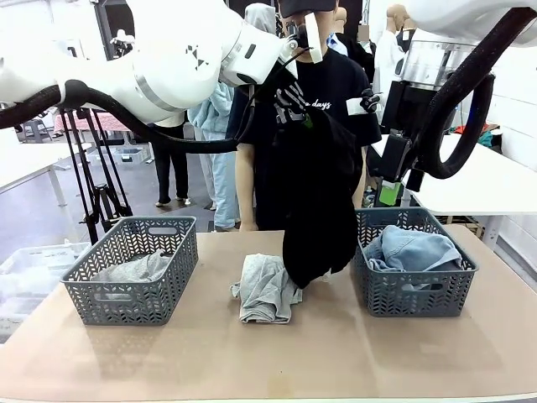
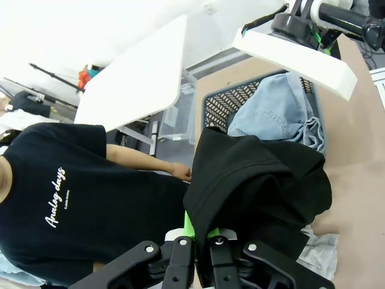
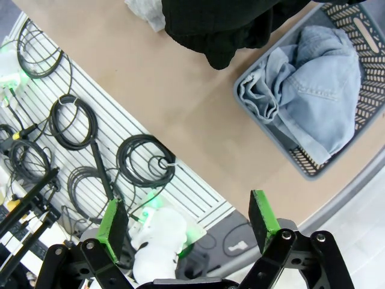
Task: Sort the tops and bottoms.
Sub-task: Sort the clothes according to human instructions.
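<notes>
**Your left tool point(image 2: 198, 233) holds a soft black garment point(image 2: 258, 186) up high**

Your left tool is pinched tight on the top of the soft black garment. Its arm reaches across the middle of the brown worktop point(image 1: 336, 353). The garment hangs down long from the tool.

The low end of the garment hangs between two things. One is a crumpled grey garment point(image 1: 267, 290) lying on the worktop. The other is the right grey plastic basket point(image 1: 419, 295). You cannot tell if the low end touches the worktop.

Your right tool point(image 3: 187, 220) is spread wide and has nothing in it. It hangs in the air above the worktop, near the right grey plastic basket. A light blue denim garment point(image 1: 415, 250) lies bunched up in that basket.

The left grey plastic basket point(image 1: 92, 306) stands on the other side of the worktop, well apart from the right one. A second grey garment point(image 1: 134, 269) lies inside it.

A person point(image 1: 340, 88) in a black T-shirt with white letters stands at the far side of the worktop, behind the hanging garment.
</notes>
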`<state>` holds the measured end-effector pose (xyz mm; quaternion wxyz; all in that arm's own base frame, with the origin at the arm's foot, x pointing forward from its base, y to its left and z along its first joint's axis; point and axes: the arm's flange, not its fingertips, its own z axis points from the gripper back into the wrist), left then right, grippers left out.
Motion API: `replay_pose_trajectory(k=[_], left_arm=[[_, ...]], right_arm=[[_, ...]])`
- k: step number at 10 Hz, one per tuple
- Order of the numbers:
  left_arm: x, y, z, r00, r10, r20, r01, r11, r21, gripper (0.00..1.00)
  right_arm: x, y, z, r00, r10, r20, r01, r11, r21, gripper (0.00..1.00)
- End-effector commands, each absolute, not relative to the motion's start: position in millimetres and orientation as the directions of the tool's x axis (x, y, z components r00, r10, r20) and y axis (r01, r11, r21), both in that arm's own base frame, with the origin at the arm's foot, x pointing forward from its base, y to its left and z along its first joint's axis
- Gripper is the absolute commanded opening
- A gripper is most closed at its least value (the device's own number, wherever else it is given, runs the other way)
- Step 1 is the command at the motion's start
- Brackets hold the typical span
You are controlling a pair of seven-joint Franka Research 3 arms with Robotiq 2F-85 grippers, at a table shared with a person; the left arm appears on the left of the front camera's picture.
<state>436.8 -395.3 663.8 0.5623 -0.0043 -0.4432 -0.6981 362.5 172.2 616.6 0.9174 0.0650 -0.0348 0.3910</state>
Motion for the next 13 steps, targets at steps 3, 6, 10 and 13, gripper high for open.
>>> replay_pose_trajectory(k=[3,6,10,13], left_arm=[[434.2,-392.5,669.2,-0.371,-0.771,0.518,0.794,0.027,0.608,0.0],[434.2,-392.5,669.2,-0.371,-0.771,0.518,0.794,0.027,0.608,0.0],[434.2,-392.5,669.2,-0.371,-0.771,0.518,0.794,0.027,0.608,0.0],[434.2,-392.5,669.2,-0.371,-0.771,0.518,0.794,0.027,0.608,0.0]], right_arm=[[360.2,170.4,615.6,0.693,0.714,0.105,-0.721,0.687,0.088,1.0],[360.2,170.4,615.6,0.693,0.714,0.105,-0.721,0.687,0.088,1.0],[360.2,170.4,615.6,0.693,0.714,0.105,-0.721,0.687,0.088,1.0],[360.2,170.4,615.6,0.693,0.714,0.105,-0.721,0.687,0.088,1.0]])
